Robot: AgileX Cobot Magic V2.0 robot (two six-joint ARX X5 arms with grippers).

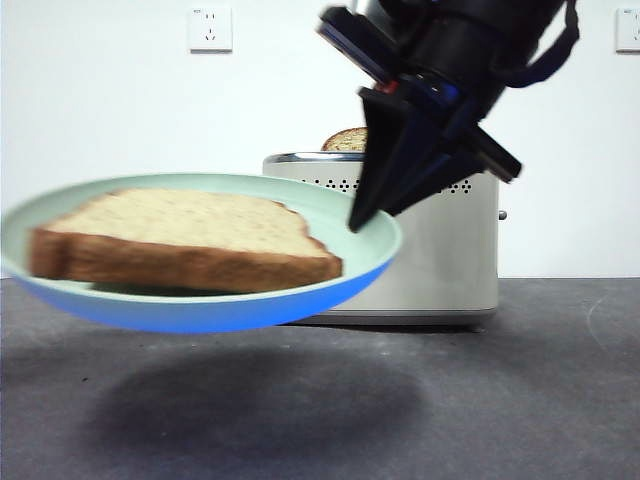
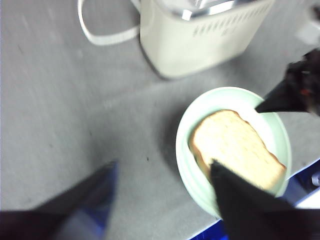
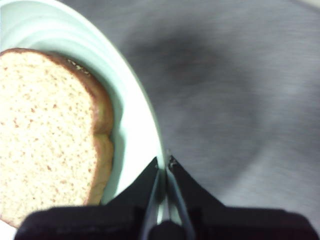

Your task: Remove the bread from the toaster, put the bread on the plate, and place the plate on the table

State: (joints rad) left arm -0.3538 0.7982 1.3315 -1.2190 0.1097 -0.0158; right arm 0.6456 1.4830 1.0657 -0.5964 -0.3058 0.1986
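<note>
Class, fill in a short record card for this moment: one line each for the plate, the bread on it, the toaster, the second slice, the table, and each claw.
plate: airborne above the table, gripped at its rim by the right claw
bread: lying flat on the plate
toaster: standing on the table behind the plate
second slice: poking up from the toaster
table: dark grey, with the plate's shadow on it
right claw: shut on the plate rim
left claw: open, holding nothing, above the table beside the plate
</note>
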